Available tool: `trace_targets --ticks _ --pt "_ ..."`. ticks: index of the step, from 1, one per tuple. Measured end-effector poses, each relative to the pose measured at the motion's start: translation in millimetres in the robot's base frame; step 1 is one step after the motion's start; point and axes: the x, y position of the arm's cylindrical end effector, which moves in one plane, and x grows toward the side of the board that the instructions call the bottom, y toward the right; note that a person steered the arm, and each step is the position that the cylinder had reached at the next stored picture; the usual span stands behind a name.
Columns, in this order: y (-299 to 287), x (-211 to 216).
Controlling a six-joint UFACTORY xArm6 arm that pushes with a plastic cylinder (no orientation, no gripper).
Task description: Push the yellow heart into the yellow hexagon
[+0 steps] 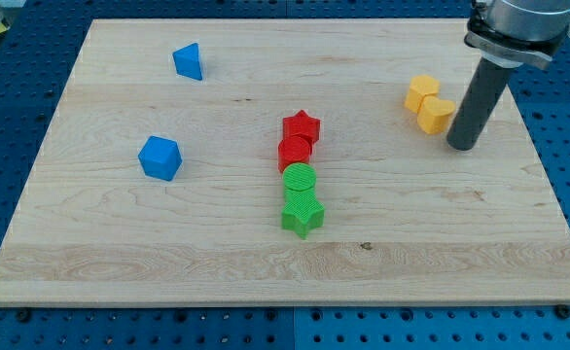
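Observation:
Two yellow blocks sit touching at the view's upper right. The upper-left one [422, 93] looks like the yellow hexagon and the lower-right one [436, 114] like the yellow heart, though their shapes are hard to make out. My tip [463, 145] rests on the board just to the right of and a little below the yellow heart, close to it; I cannot tell whether it touches.
A red star [302, 125], a red block [294, 152], a green circle [300, 179] and a green star [302, 213] form a column at the board's centre. A blue triangular block [189, 61] lies at upper left and a blue block [160, 157] at left.

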Motion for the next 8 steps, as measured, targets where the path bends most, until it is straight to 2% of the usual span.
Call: trace_targets --ticks 1,5,6,8 --pt "5.9 -13.9" --pt "-2.5 -22.7" --pt "-2.5 -41.4" --pt "-7.1 -41.7"
